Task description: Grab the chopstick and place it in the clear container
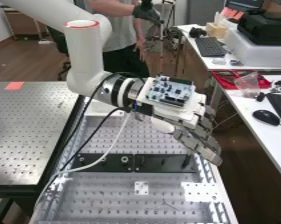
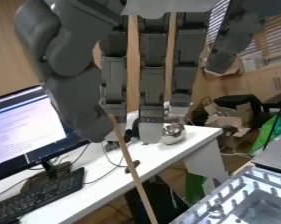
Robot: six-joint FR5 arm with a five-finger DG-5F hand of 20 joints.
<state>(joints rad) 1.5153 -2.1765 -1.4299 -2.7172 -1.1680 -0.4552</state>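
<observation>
- The chopstick [image 2: 139, 187] could swivel or slide free, since the hand [image 1: 202, 145] seems to have it only by one end, between thumb and fingertip, with the other fingers hanging fairly straight; the contact is partly hidden, so how firm that pinch is stays a guess.
- A long unsupported length might knock the bench [image 1: 157, 190] on the way across, because it sticks out slantwise beside the bench's edge.
- Loose cables [image 1: 87, 166] looping under the arm could snag.
- Chopstick: slim, straight, pale brown, wood-like, probably slippery against hard fingers.
- Hand: dark grey, blocky, smooth segments.
- Bench: dull metal, dotted with holes.
- Desk [image 2: 165, 154]: flat, white; on it, a shiny round ball [image 2: 173, 133].
</observation>
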